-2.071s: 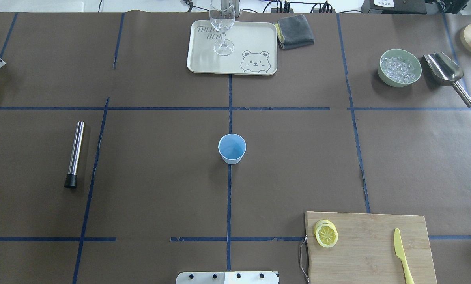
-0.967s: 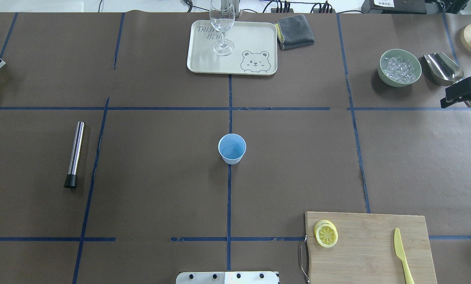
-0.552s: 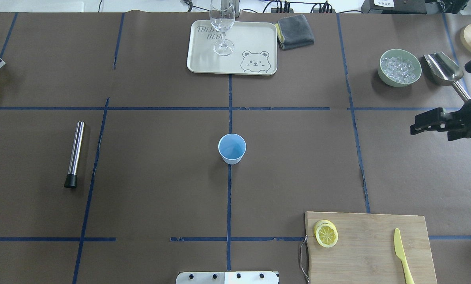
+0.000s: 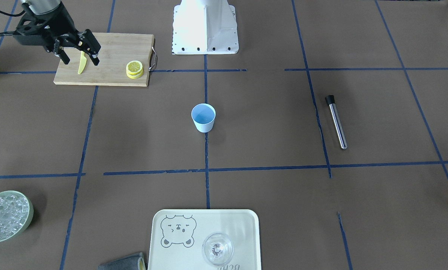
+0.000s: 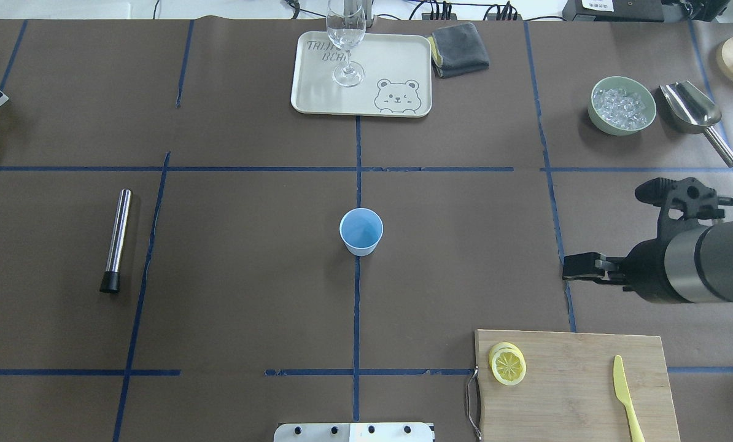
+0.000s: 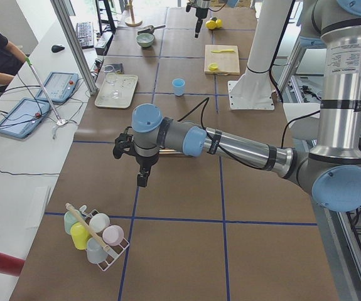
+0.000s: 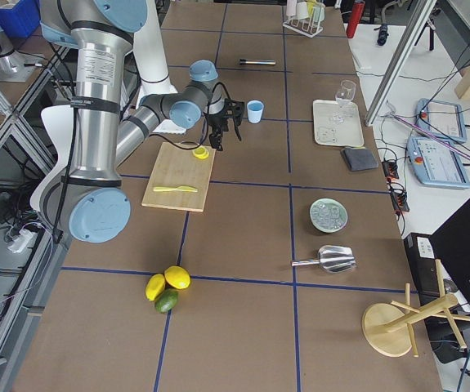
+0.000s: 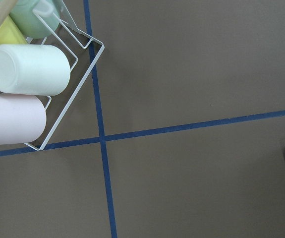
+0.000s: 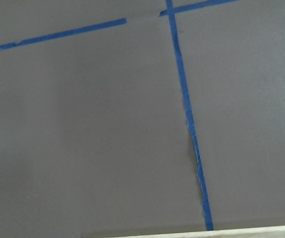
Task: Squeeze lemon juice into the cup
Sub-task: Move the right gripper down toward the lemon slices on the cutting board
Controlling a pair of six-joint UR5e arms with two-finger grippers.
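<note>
Front view, right gripper: the right gripper (image 4: 79, 57) hangs in the upper left of the frame, in front of the left end of the cutting board (image 4: 111, 48).
Front view, fingers: the two fingers (image 4: 95, 57) are spread wide and are empty. The yellow knife (image 4: 82, 64) shows between them in the picture, but I cannot tell from here how high above it they are.
Front view, lemon: the lemon (image 4: 134, 68) lies on top of a small stack of slices at the right end of the board, apart from the gripper.
Front view, cup: the cup (image 4: 203, 118) stands upright near the middle of the frame, on a blue tape line (image 4: 206, 161), well apart from the board.
Overhead view, right gripper: it comes in from the right edge, above the board in the frame and over bare table (image 5: 250, 276). The fingers are far apart, and neither lemon nor cup is touched.
Overhead view, lemon: lower right, at the left end of the board.
Left side view, left gripper: the left gripper (image 6: 141, 177) points down in the middle of the frame, above a wire rack (image 6: 96, 241) of cups. I cannot tell if its fingers are open or pressed together.
Right side view, right gripper: it hangs between the lemon and the cup in the picture, touching neither.
Left wrist view: the rack in the upper left, tape lines, no fingers visible.
Right wrist view: table and tape, with the board's edge along the bottom; no fingers visible.
</note>
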